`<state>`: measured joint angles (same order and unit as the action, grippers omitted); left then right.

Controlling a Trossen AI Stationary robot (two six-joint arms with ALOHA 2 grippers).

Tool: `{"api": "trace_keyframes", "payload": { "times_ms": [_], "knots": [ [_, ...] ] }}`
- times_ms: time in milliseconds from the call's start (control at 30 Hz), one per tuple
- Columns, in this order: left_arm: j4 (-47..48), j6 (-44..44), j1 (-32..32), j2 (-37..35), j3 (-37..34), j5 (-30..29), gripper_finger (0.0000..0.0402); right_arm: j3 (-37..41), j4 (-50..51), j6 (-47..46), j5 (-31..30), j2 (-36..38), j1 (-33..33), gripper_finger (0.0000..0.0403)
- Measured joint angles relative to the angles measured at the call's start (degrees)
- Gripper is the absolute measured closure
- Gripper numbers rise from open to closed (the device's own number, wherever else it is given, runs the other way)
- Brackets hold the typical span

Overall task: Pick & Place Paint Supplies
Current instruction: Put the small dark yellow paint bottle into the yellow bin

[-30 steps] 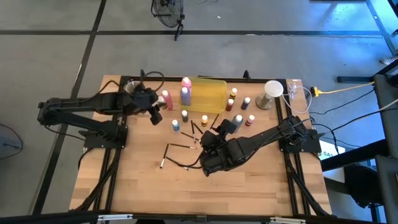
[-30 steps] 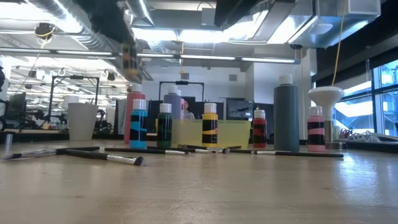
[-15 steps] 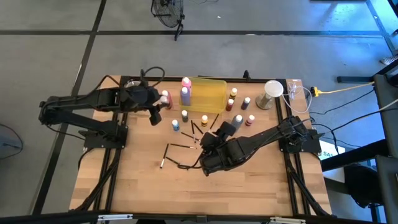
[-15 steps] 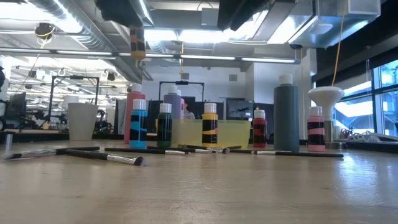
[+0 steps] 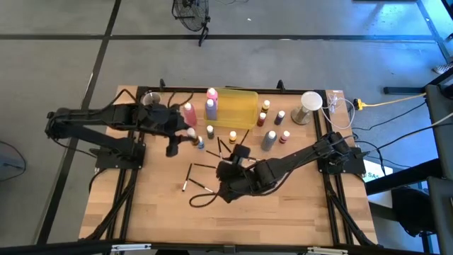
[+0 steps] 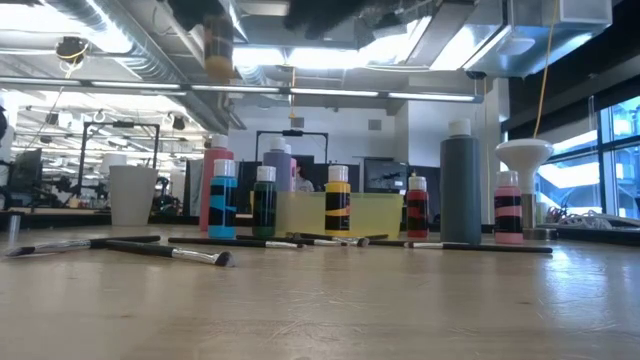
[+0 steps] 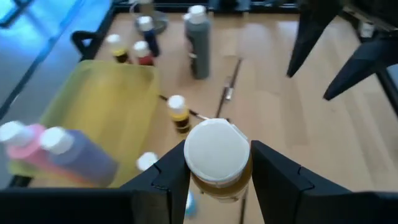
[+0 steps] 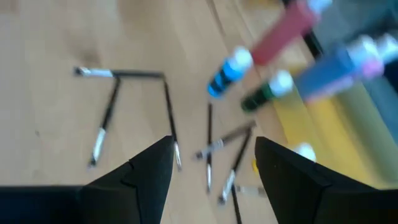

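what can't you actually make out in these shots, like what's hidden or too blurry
- Low view: the left gripper's fingers are cut off by the top edge; only the held small bottle shows, blurred.
- Left wrist view: the white cap hides that bottle's label.
- High view: brushes too small to count.
- Right wrist view: right gripper empty; bottles beyond blurred.

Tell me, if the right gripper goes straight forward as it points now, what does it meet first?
Probably the loose brushes on the table, directly ahead of the open, empty right gripper. The small bottles lie farther on; depth is unclear.
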<state>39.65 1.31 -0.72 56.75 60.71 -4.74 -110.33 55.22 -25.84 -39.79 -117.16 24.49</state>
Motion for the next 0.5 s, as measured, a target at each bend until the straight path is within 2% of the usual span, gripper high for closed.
{"api": "trace_keyframes", "payload": {
  "times_ms": [167, 333, 400, 500],
  "knots": [
    [-2.01, -0.18, 6.66, 0.83, -1.40, -0.29, 0.0262, 0.45, -8.37, 11.12, 0.02, 0.00, 0.06, 0.0174],
    [-5.41, -0.17, 12.39, 3.28, -1.64, -1.07, 0.0262, 0.45, -13.63, 16.18, -0.01, 0.00, 0.45, 0.0174],
    [-6.49, -1.10, 14.70, 4.26, -1.62, -3.49, 0.0262, 0.45, -14.29, 16.20, -0.02, 0.00, 0.48, 0.0174],
    [-9.28, -4.81, 17.55, 5.46, -1.64, -11.66, 0.0262, 0.45, -13.72, 13.73, -0.84, 0.00, 0.05, 0.0174]
  ]
}}
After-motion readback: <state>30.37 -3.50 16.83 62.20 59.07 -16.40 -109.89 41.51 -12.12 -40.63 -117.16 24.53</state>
